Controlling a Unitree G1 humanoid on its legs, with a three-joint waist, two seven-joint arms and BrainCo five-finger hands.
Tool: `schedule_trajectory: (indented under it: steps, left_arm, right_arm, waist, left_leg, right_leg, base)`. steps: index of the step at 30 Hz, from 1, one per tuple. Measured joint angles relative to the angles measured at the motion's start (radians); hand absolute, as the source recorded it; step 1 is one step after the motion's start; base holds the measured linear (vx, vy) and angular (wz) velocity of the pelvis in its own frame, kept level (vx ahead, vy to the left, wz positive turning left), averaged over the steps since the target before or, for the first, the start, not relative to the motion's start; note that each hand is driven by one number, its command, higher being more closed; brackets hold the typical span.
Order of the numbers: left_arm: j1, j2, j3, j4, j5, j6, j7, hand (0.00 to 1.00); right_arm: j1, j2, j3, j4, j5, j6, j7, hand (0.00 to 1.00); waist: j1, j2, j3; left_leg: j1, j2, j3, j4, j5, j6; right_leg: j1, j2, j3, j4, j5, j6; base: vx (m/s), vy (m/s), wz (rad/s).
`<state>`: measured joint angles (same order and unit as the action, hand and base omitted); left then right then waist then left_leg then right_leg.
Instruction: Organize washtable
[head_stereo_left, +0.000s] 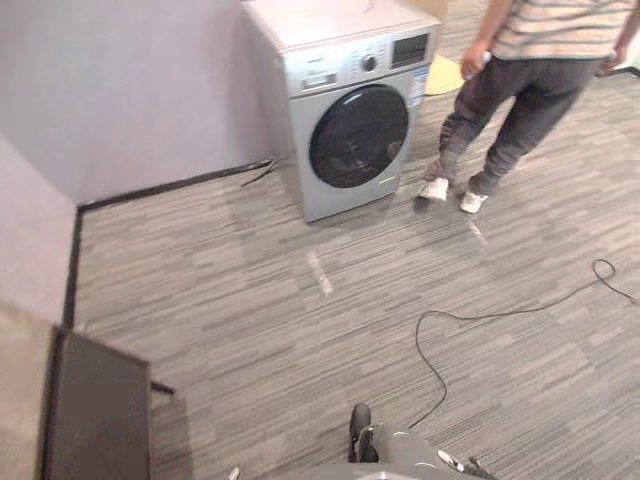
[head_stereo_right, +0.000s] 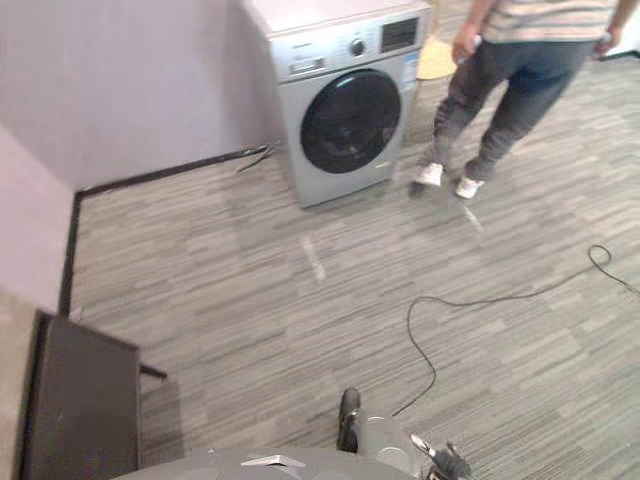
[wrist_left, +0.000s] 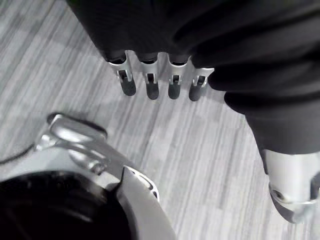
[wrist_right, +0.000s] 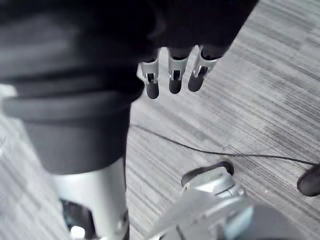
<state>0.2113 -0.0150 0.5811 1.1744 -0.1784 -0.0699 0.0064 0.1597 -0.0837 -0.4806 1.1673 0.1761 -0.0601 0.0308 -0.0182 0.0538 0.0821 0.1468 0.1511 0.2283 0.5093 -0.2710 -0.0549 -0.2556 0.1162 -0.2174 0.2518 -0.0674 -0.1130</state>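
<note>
A dark table (head_stereo_left: 95, 420) stands at the lower left against the wall, and I see nothing on its top. My left hand (wrist_left: 150, 85) hangs over the grey striped floor with its fingers straight and nothing in them, the thumb (wrist_left: 292, 192) held apart. My right hand (wrist_right: 174, 77) hangs the same way over the floor, fingers straight and empty.
A silver front-loading washing machine (head_stereo_left: 350, 110) with a dark round door stands against the far wall. To its right a person (head_stereo_left: 520, 90) in dark trousers and white shoes walks across the floor. A pale wall (head_stereo_left: 110, 90) runs along the left.
</note>
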Motion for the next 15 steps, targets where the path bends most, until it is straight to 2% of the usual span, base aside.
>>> schedule_trajectory:
  steps: [1, 2, 3, 4, 5, 6, 7, 8, 9, 10, 11, 12, 13, 14, 15]
  left_arm:
    - [0.001, -0.016, 0.044, -0.003, -0.003, 0.001, -0.004, 0.00]
    - [0.003, -0.024, 0.071, -0.007, -0.003, 0.003, -0.007, 0.00]
    - [0.007, -0.032, 0.090, -0.009, -0.012, 0.008, -0.008, 0.00]
    - [0.012, -0.030, 0.089, -0.016, -0.015, 0.011, -0.008, 0.00]
    - [0.020, -0.029, 0.087, -0.040, -0.021, 0.016, -0.008, 0.00]
    - [0.026, -0.024, 0.063, -0.059, -0.039, 0.016, -0.009, 0.00]
    - [0.032, -0.008, 0.032, -0.065, -0.044, 0.014, -0.010, 0.00]
    - [0.042, -0.004, -0.018, -0.076, -0.049, 0.013, -0.010, 0.00]
    - [0.046, -0.004, -0.033, -0.077, -0.051, 0.011, -0.010, 0.00]
    - [0.050, -0.009, -0.039, -0.079, -0.051, 0.008, -0.009, 0.00]
    - [0.059, -0.021, -0.049, -0.081, -0.051, 0.002, -0.005, 0.00]
    - [0.069, -0.024, -0.071, -0.081, -0.051, -0.004, -0.004, 0.00]
    - [0.074, -0.022, -0.073, -0.086, -0.056, -0.006, -0.004, 0.00]
    - [0.079, -0.018, -0.074, -0.086, -0.056, -0.012, -0.002, 0.00]
    - [0.092, -0.004, -0.068, -0.078, -0.054, -0.014, 0.003, 0.00]
  right_arm:
    - [0.015, 0.008, -0.028, -0.002, 0.001, 0.001, 0.000, 0.00]
    - [0.023, 0.013, -0.031, -0.015, 0.001, 0.004, -0.001, 0.00]
    - [0.031, 0.019, -0.031, -0.037, 0.002, 0.003, -0.002, 0.00]
    - [0.025, 0.022, -0.029, -0.037, 0.005, 0.001, -0.003, 0.00]
    - [0.015, 0.030, -0.023, -0.039, 0.008, 0.002, -0.006, 0.00]
    - [0.004, 0.043, -0.022, -0.044, 0.025, 0.002, -0.010, 0.00]
    - [-0.006, 0.045, -0.021, -0.042, 0.038, 0.002, -0.010, 0.00]
    - [-0.030, 0.049, -0.018, -0.026, 0.040, 0.004, -0.009, 0.00]
    - [-0.041, 0.050, -0.013, -0.025, 0.040, 0.006, -0.010, 0.00]
    - [-0.052, 0.052, 0.003, -0.033, 0.040, 0.006, -0.010, 0.00]
    - [-0.057, 0.048, 0.003, -0.036, 0.040, 0.005, -0.009, 0.00]
    - [-0.060, 0.039, 0.006, -0.033, 0.040, 0.004, -0.010, 0.00]
    - [-0.055, 0.039, 0.018, -0.027, 0.040, 0.005, -0.010, 0.00]
    - [-0.047, 0.041, 0.022, -0.026, 0.040, 0.005, -0.010, 0.00]
    - [-0.030, 0.053, 0.012, -0.027, 0.040, 0.005, -0.008, 0.00]
  waist:
    - [0.002, 0.008, -0.004]
    - [0.005, 0.008, -0.004]
    - [0.019, 0.006, -0.001]
    - [0.031, 0.002, 0.004]
    - [0.042, -0.009, 0.011]
    - [0.061, -0.040, 0.018]
    - [0.075, -0.051, 0.016]
    - [0.088, -0.060, 0.015]
    - [0.088, -0.061, 0.017]
    - [0.085, -0.060, 0.018]
    - [0.090, -0.050, 0.014]
    - [0.100, -0.045, 0.009]
    - [0.109, -0.044, 0.000]
    - [0.112, -0.057, -0.020]
    - [0.107, -0.081, -0.047]
  left_leg:
    - [-0.082, 0.045, -0.031, 0.213, 0.069, 0.028]
    - [-0.129, 0.059, -0.055, 0.325, 0.140, 0.068]
    - [-0.212, 0.064, -0.120, 0.500, 0.141, 0.077]
    - [-0.261, 0.043, -0.168, 0.592, 0.118, 0.065]
    - [-0.313, 0.007, -0.212, 0.651, 0.091, 0.058]
    - [-0.391, -0.062, -0.263, 0.674, 0.053, 0.043]
    - [-0.442, -0.114, -0.295, 0.642, 0.025, 0.027]
    - [-0.510, -0.144, -0.313, 0.539, -0.006, 0.030]
    - [-0.540, -0.151, -0.317, 0.473, -0.015, 0.028]
    - [-0.589, -0.174, -0.349, 0.295, -0.013, 0.023]
    - [-0.608, -0.198, -0.424, 0.092, 0.015, -0.019]
    - [-0.611, -0.200, -0.470, -0.037, 0.089, -0.063]
    - [-0.609, -0.203, -0.465, -0.075, 0.180, -0.072]
    - [-0.608, -0.211, -0.448, -0.079, 0.230, -0.061]
    - [-0.592, -0.238, -0.401, -0.047, 0.217, -0.012]
  right_leg:
    - [0.044, 0.049, 0.028, -0.032, -0.007, -0.017]
    - [0.066, 0.073, 0.053, -0.042, -0.010, -0.038]
    - [0.105, 0.115, 0.106, -0.047, -0.016, -0.072]
    - [0.139, 0.138, 0.152, -0.047, -0.029, -0.096]
    - [0.176, 0.154, 0.200, -0.049, -0.046, -0.122]
    - [0.219, 0.160, 0.271, -0.054, -0.058, -0.136]
    - [0.245, 0.158, 0.321, -0.060, -0.067, -0.134]
    - [0.281, 0.157, 0.385, -0.067, -0.077, -0.086]
    - [0.295, 0.158, 0.411, -0.068, -0.089, -0.080]
    - [0.321, 0.157, 0.460, -0.068, -0.117, -0.075]
    - [0.350, 0.154, 0.505, -0.067, -0.148, -0.076]
    - [0.374, 0.153, 0.540, -0.059, -0.175, -0.086]
    - [0.387, 0.137, 0.576, -0.039, -0.205, -0.083]
    - [0.392, 0.120, 0.604, -0.025, -0.231, -0.067]
    - [0.401, 0.072, 0.617, 0.005, -0.260, -0.020]
  base:
    - [0.11, -0.401, -0.84]
    - [0.02, -0.371, -1.17]
    - [-0.05, -0.321, -1.32]
    - [-0.11, -0.336, -1.54]
    - [-0.19, -0.279, -1.60]
    - [-0.27, -0.223, -1.54]
    - [-0.35, -0.171, -1.71]
    - [-0.33, -0.088, -1.33]
    - [-0.39, -0.031, -1.28]
    - [-0.43, 0.056, -1.04]
    - [-0.46, 0.110, -1.13]
    - [-0.24, 0.131, -1.06]
    - [0.07, 0.097, -0.85]
    - [0.56, -0.011, -0.72]
    - [0.71, -0.080, -0.62]
